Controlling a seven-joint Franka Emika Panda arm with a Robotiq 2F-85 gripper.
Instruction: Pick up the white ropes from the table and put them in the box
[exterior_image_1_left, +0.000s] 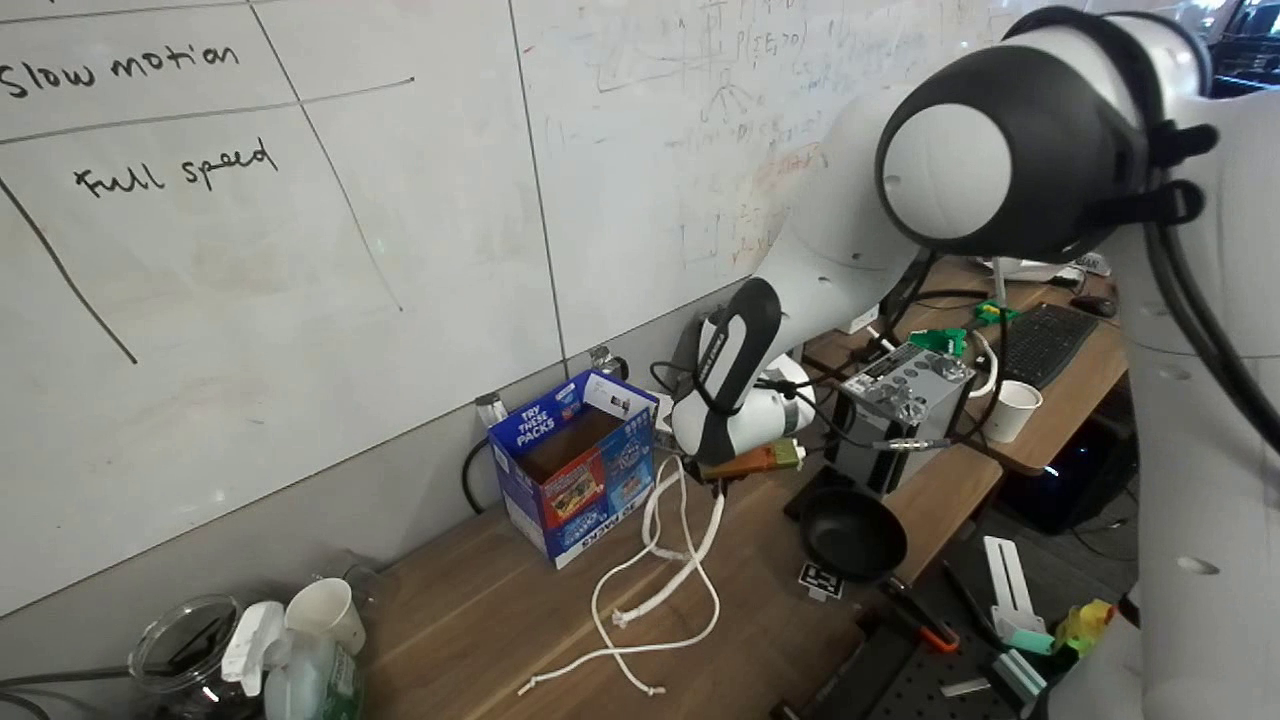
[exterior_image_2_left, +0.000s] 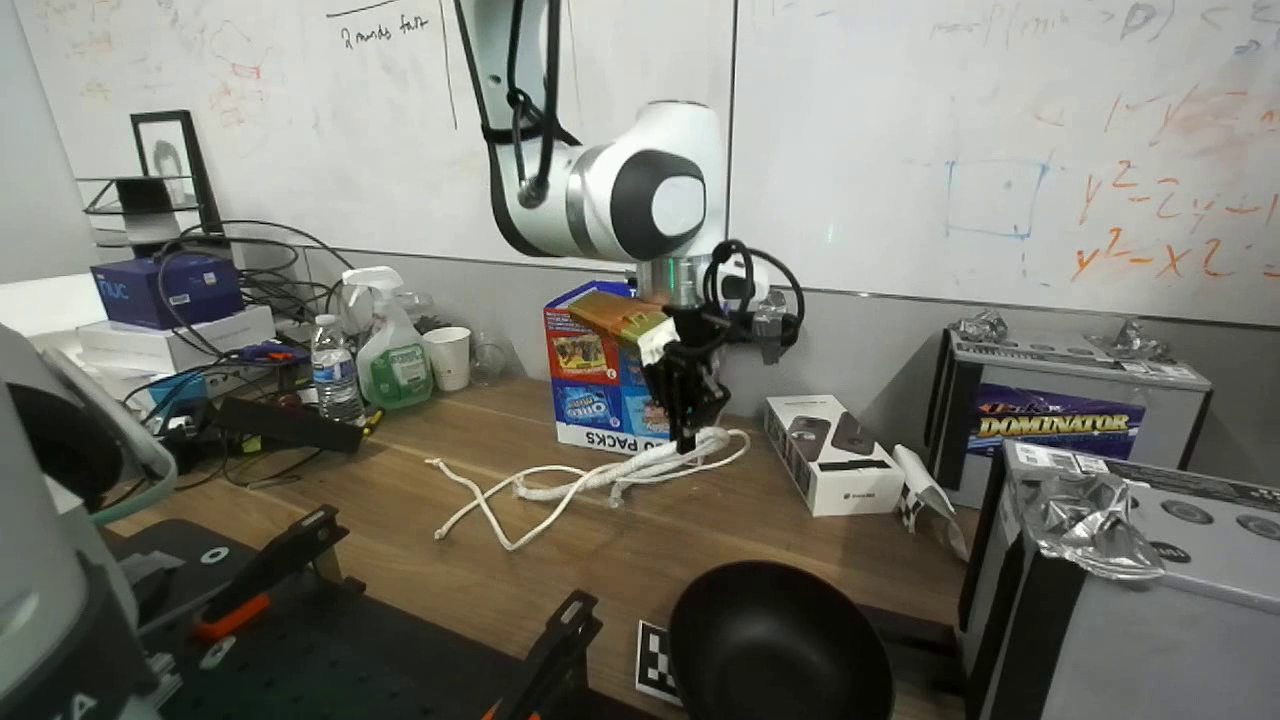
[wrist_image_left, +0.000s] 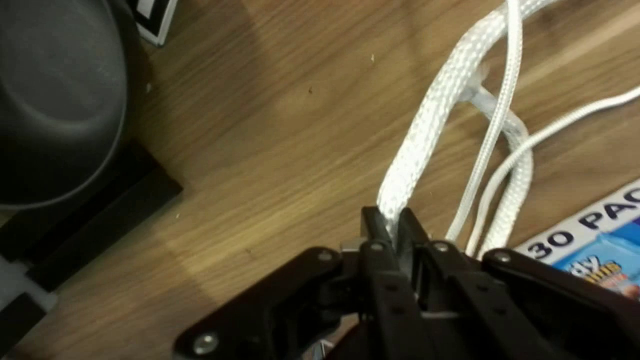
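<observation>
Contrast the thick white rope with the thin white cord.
The thick rope is pinched in the claw; the thin cord runs outside its grip. The thick rope is broader than the thin cord, which reaches farther from the claw. Both are white and limp, lying at least partly on the table.

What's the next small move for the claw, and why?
I'd probably lift straight up: the claw is shut on the thick braided white rope, low beside the open-topped blue snack box, so it likely needs height before moving over.
</observation>
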